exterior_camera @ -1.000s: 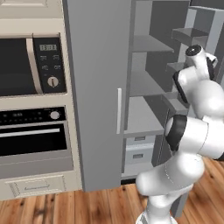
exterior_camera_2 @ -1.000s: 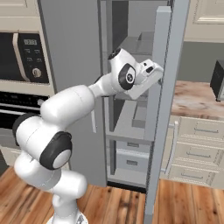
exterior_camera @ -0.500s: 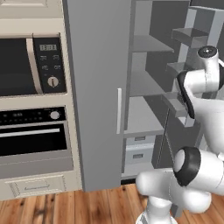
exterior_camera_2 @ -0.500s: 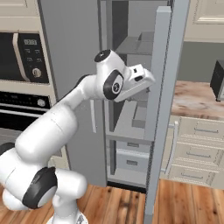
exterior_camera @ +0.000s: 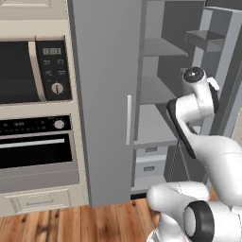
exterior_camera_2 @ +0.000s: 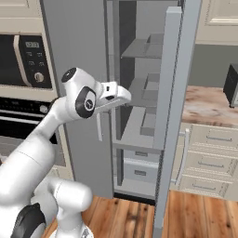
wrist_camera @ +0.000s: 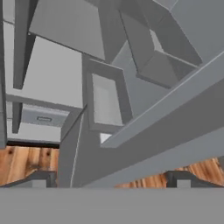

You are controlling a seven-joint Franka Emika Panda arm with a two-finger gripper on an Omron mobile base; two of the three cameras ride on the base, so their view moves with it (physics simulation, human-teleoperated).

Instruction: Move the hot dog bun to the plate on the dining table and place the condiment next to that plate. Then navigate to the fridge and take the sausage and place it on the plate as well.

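You are on the fridge leg of the task. The fridge (exterior_camera_2: pixel 139 116) stands open in front of you, right of the oven column (exterior_camera: pixel 33 118). Your gripper (wrist_camera: pixel 111 177), jaws spread wide and empty, faces its grey shelves (exterior_camera: pixel 153 127). No sausage can be made out yet; search the shelves next.

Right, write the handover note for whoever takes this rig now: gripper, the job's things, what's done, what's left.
Gripper: jaws wide open, holding nothing, raised in front of the fridge's open interior.
Fridge: the base is parked at it, one door swung open, grey shelves and lower drawers exposed. No sausage can be made out on the shelves from here.
Done: the drive to the fridge; the door is open.
Cannot tell: whether bun and condiment were placed.
Left: find the sausage, grasp it, carry it to the plate.
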